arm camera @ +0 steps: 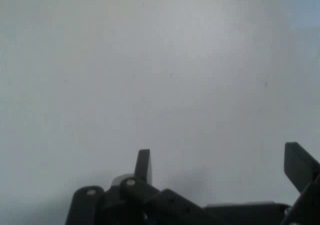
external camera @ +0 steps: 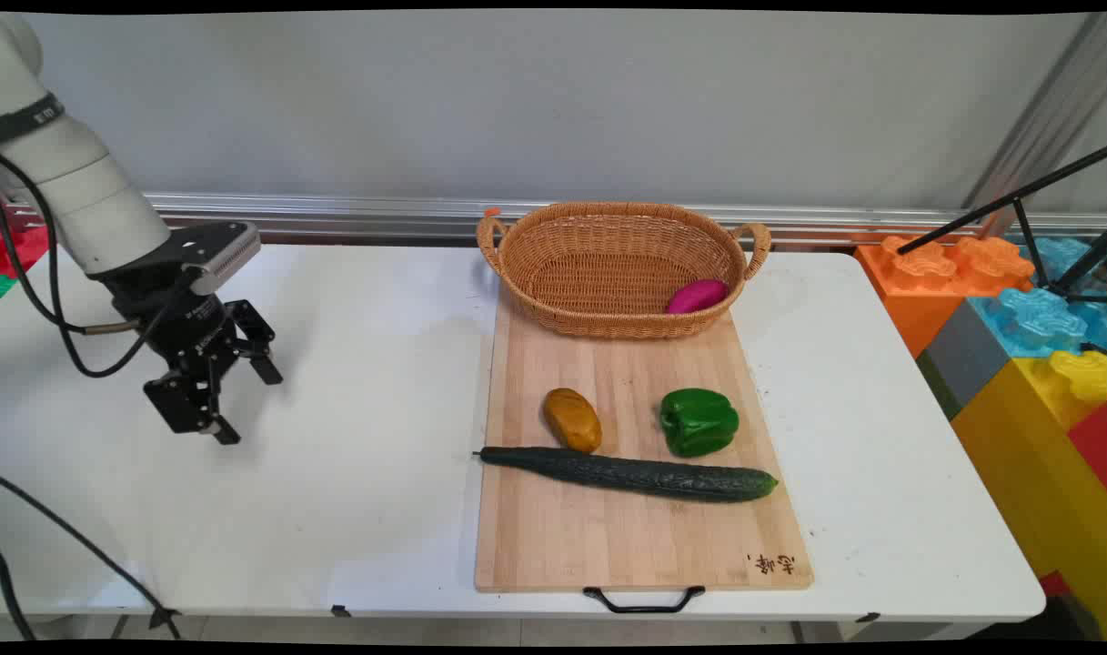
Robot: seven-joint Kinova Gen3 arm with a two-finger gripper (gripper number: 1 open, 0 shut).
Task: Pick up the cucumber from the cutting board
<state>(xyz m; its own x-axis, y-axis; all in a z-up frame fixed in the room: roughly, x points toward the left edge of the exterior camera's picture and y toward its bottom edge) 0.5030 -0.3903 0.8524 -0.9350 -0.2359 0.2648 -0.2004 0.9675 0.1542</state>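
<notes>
The tool (external camera: 248, 405) hung low over the bare left part of the white surface (external camera: 353, 455), its two black fingers spread wide and holding nothing. It pointed down and slightly toward the near side, carried by the white arm (external camera: 80, 196) that came in from the upper left, with black cables (external camera: 53, 309) looping beside it. In the hand view the tool (arm camera: 220, 167) showed only plain surface (arm camera: 160, 75) between its parted fingers (arm camera: 143, 166).

Well apart to the right lay a wooden cutting board (external camera: 635, 537) with a black handle (external camera: 644, 600) at its near edge. On it rested a long dark cucumber (external camera: 630, 473), lying crosswise, with a brown potato (external camera: 572, 419) just behind it and a green bell pepper (external camera: 699, 421) further right. A wicker basket (external camera: 608, 273) stood on the board's far end, with a magenta, oval vegetable (external camera: 697, 296) inside at its right. Large coloured blocks (external camera: 1017, 309) stood beyond the surface's right edge.
</notes>
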